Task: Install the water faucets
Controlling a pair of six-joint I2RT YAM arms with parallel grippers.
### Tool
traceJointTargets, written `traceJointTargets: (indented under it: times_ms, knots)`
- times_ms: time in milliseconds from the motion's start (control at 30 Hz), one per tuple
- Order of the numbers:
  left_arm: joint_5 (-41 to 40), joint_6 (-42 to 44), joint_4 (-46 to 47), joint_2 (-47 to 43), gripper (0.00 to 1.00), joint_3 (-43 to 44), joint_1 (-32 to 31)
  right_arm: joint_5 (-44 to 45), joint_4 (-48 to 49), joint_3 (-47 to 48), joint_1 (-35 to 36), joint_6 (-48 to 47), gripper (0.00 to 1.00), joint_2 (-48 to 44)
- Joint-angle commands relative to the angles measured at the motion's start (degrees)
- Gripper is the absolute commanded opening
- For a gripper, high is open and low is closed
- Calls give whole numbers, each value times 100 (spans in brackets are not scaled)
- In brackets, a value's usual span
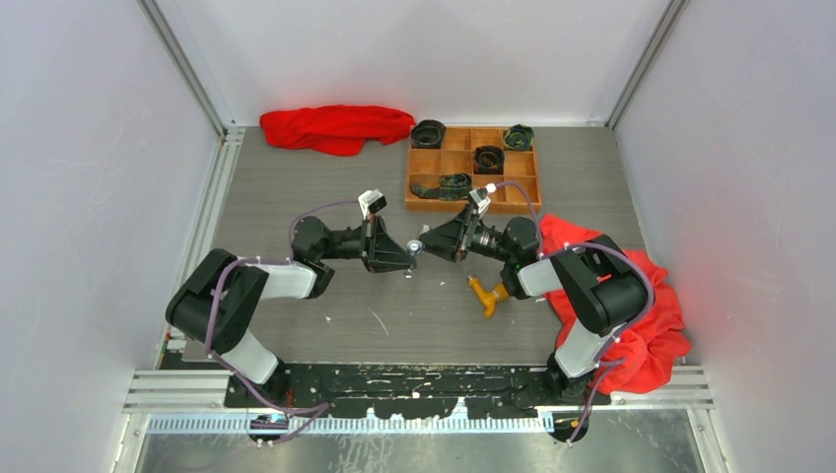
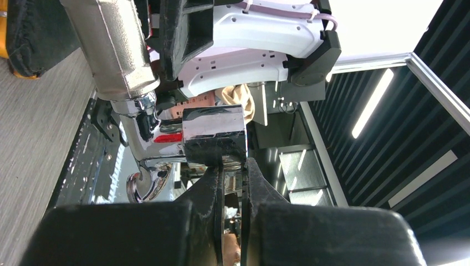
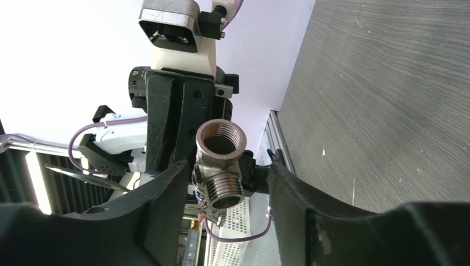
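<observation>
Nearest the arms, the orange-yellow faucet (image 1: 483,295) lies on its side on the grey, wood-grained desk (image 1: 325,197), toward the near right. Its bent spout is just beside a rumpled red cloth (image 1: 651,315) heaped along the right edge. It is untouched.

Over mid-desk the two claws meet, and the silver faucet (image 2: 213,136) hangs in the air between them. The left claw (image 2: 233,169) is pinched narrow on a thin tab below the faucet's mirror-bright chrome block. Next to that block are a duller cast barrel and a polished curved piece. The right claw (image 3: 227,169) stands about half wide, its black fingers (image 3: 166,194) straddling the faucet's body. That body has two round threaded mouths. There is a clear gap on one side, so it does not look clamped.

This reads as a hand-over or a two-handed alignment of the silver piece. The next move likely calls for the right claw to close squarely on the ribbed metal, which is hard and slippery, before the left lets go.

At the far edge sits a wooden compartment tray (image 1: 456,163) holding dark rolled items (image 1: 488,158). A second red cloth (image 1: 335,128) lies toward the far left corner.
</observation>
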Motion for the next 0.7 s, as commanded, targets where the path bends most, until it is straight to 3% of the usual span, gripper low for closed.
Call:
traceJointTargets:
  times_ms: [0,100,200,233,300,400,467,500,600,667]
  knots:
    - [136,64,538,-308,0,235,-43,-65,749,179,-13,213,52,37]
    - [166,56,538,-325,0,251,-51,14,925,165,-14,379,17,77]
    - [188,39,538,-355,0,283,-48,169,1203,101,-15,710,1,92]
    - [217,31,538,-353,3,314,-43,249,1238,61,-8,856,1,80]
    - [274,-31,538,-336,29,397,-22,493,1295,-75,-15,1106,1,-1]
    - [244,-93,510,-461,56,393,196,1036,782,-349,-9,1334,1,-454]
    - [166,47,242,-669,80,328,488,1318,-235,-461,-7,1183,1,-1011]
    - [131,251,-47,-822,84,293,618,1463,-962,-460,-14,999,1,-1368]
    - [-81,1652,-2215,-1655,90,384,874,2114,-3561,-184,-15,388,1,-2681]
    - [-640,3754,-5289,-2680,96,887,899,2707,-5018,27,-9,239,1,-3303]
